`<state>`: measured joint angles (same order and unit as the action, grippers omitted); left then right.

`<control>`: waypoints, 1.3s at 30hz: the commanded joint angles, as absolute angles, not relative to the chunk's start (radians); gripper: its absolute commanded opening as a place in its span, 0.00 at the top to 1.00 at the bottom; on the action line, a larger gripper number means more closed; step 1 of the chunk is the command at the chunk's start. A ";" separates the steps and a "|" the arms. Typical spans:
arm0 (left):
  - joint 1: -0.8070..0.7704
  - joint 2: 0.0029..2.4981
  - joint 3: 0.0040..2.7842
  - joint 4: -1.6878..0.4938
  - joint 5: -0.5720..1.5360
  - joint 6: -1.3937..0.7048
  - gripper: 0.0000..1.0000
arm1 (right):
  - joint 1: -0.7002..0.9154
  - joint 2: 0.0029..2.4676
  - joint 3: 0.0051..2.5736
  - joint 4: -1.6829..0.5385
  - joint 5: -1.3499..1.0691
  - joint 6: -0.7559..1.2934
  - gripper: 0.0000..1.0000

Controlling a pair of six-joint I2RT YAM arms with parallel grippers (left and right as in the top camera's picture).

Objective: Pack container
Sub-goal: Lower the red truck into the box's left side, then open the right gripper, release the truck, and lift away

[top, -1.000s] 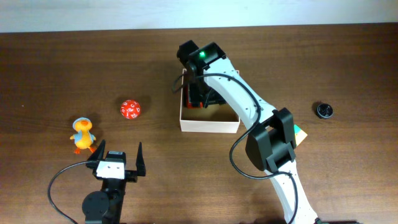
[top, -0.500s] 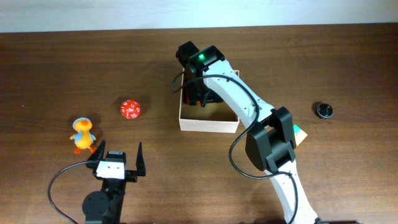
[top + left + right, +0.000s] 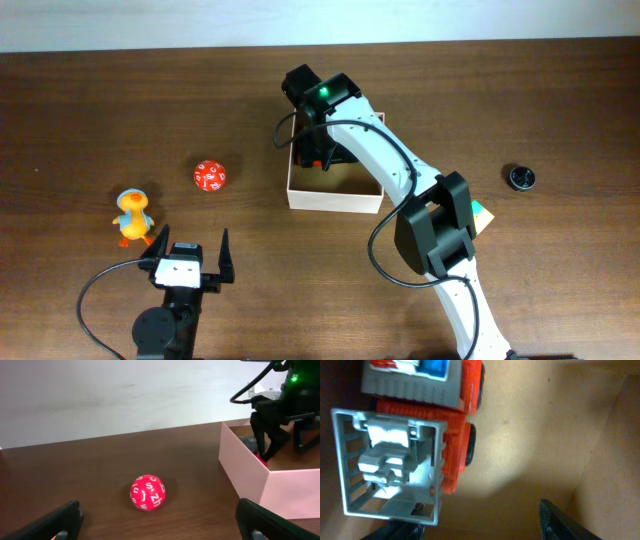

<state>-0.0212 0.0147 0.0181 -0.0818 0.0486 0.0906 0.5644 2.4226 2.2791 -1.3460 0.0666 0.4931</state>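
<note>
Overhead view of a dark wooden counter. A square, shallow container with white walls and a tan floor sits near the middle, well in from every counter edge. The right arm reaches over its far left corner. The right gripper hangs inside with its fingers spread apart, holding nothing. Just ahead of it a red and grey toy truck lies on the container floor, close to that corner. Bare tan floor stretches to the truck's right as far as the side wall.

The left gripper rests at the near edge, fingers wide apart, gripping nothing. A red lettered ball lies ahead of it, well left of the container wall. A yellow toy duck stands nearer the left edge, beside the left gripper.
</note>
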 commanded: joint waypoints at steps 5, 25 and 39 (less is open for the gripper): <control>-0.023 0.007 0.012 -0.083 0.049 0.110 0.01 | 0.564 2.379 2.274 -1.384 0.008 0.487 0.34; -0.023 0.007 0.012 -0.083 0.049 0.110 0.01 | 0.563 2.355 2.362 -1.439 0.015 0.366 0.33; -0.023 0.007 0.012 -0.083 0.049 0.110 0.01 | 0.553 2.355 2.362 -1.448 0.186 0.382 0.32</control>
<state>-0.0212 0.0147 0.0181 -0.0822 0.0490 0.0906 0.5632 2.3962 2.3409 -1.4452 0.1017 0.3676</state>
